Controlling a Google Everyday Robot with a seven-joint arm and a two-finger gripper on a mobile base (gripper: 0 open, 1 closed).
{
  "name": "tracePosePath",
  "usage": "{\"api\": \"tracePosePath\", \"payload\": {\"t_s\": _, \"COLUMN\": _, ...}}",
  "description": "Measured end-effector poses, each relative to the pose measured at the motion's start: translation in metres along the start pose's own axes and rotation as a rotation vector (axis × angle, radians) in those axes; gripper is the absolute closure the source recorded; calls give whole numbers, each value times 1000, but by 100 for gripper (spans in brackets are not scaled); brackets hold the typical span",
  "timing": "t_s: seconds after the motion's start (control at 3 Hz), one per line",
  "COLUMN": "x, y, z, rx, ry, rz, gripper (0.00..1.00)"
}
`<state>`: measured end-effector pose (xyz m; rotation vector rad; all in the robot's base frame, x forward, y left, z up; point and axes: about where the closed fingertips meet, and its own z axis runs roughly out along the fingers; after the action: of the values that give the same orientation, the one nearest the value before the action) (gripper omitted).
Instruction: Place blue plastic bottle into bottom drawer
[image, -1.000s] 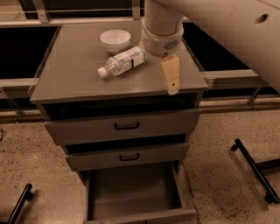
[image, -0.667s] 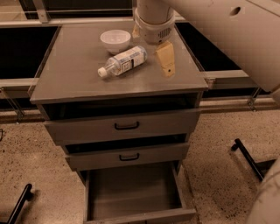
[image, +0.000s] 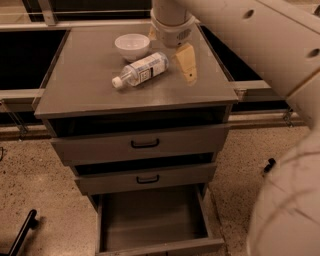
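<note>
The blue plastic bottle (image: 142, 69) lies on its side on the grey cabinet top (image: 85, 90), white cap pointing front-left. My gripper (image: 170, 49) hangs from the white arm just right of and behind the bottle's base end. One yellowish finger (image: 186, 63) is close to the right of the bottle; the other finger (image: 152, 34) shows behind, near the bowl. The fingers are apart and hold nothing. The bottom drawer (image: 150, 222) is pulled out below, its grey floor bare.
A white bowl (image: 132, 46) stands behind the bottle. The two upper grey drawers with black handles (image: 145, 144) (image: 148, 178) are shut. My white arm (image: 280, 45) fills the right side. Speckled floor surrounds the cabinet, with a black leg (image: 22, 232) at bottom left.
My gripper has moved left and farther back over the cabinet top, closer to the bottle's base end. The bottle and bowl have not moved.
</note>
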<state>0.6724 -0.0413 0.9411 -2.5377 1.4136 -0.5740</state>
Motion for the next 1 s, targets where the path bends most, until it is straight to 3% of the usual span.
{"api": "tracePosePath", "payload": {"t_s": 0.33, "x": 5, "y": -34, "z": 22, "rx": 17, "ry": 0, "rz": -64, "gripper": 0}}
{"api": "tracePosePath", "payload": {"t_s": 1.0, "x": 4, "y": -83, "z": 65, "rx": 19, "ry": -30, "rz": -128, "gripper": 0}}
